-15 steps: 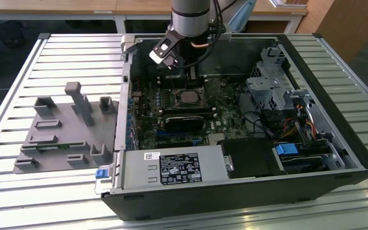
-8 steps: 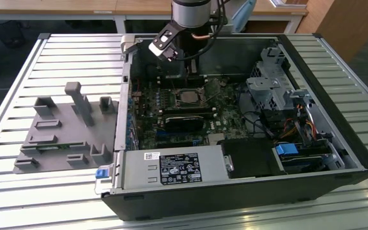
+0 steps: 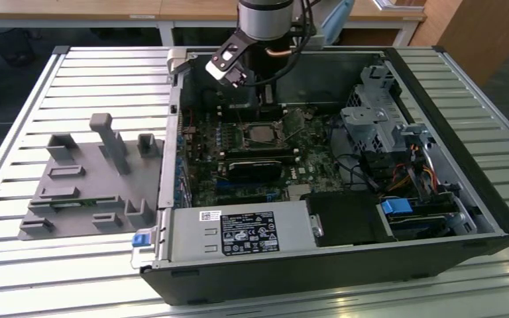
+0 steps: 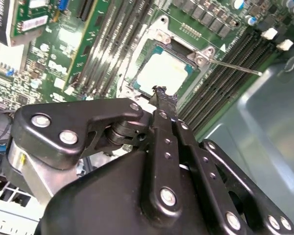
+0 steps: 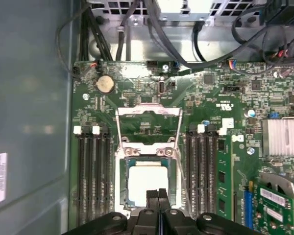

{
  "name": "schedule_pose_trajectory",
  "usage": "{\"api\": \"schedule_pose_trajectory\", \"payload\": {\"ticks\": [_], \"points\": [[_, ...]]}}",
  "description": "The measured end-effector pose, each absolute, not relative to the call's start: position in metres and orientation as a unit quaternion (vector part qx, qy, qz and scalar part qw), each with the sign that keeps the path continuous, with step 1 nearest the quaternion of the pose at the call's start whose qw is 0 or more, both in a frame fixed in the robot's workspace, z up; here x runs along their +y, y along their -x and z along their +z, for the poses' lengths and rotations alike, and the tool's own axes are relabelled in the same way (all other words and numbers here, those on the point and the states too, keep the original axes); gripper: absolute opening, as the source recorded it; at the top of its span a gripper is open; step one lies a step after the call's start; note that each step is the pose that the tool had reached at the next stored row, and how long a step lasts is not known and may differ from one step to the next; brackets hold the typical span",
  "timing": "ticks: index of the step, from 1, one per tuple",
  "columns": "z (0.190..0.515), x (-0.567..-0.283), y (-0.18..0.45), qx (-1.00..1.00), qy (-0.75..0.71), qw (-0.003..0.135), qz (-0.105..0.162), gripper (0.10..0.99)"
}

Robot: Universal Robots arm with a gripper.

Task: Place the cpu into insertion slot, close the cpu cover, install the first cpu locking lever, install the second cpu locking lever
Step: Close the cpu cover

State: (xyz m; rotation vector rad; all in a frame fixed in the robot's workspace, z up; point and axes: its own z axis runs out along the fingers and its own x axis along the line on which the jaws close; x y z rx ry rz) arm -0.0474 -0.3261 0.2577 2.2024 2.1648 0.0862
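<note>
The cpu (image 5: pixel 147 182) lies flat in the insertion slot (image 5: pixel 123 188) on the green board, its pale face up; it shows again in the second wrist view (image 4: pixel 160 73). The cpu cover (image 5: pixel 148 111) stands swung open beyond the slot, with the board visible through its window. A thin locking lever (image 4: pixel 235 66) sticks out beside the socket. My gripper (image 5: pixel 158 196) hangs just above the near edge of the cpu, fingers pressed together with nothing between them (image 4: pixel 161 93). In the exterior view the arm (image 3: pixel 264 26) reaches down into the open computer case over the slot (image 3: pixel 259 134).
Black memory slots (image 5: pixel 93 181) flank the socket on both sides. A coin battery (image 5: pixel 105 84) and cables (image 5: pixel 137 34) lie past the cover. A drive cage (image 3: pixel 378 119) and a power supply (image 3: pixel 236 235) fill the case. A grey fixture (image 3: pixel 87 179) sits on the slatted table.
</note>
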Motion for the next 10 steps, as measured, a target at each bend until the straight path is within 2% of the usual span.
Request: {"api": "schedule_pose_trajectory", "payload": {"ticks": [10], "points": [[0.2624, -0.3294, 0.0386, 0.700, -0.713, 0.023, 0.026, 0.106]]}}
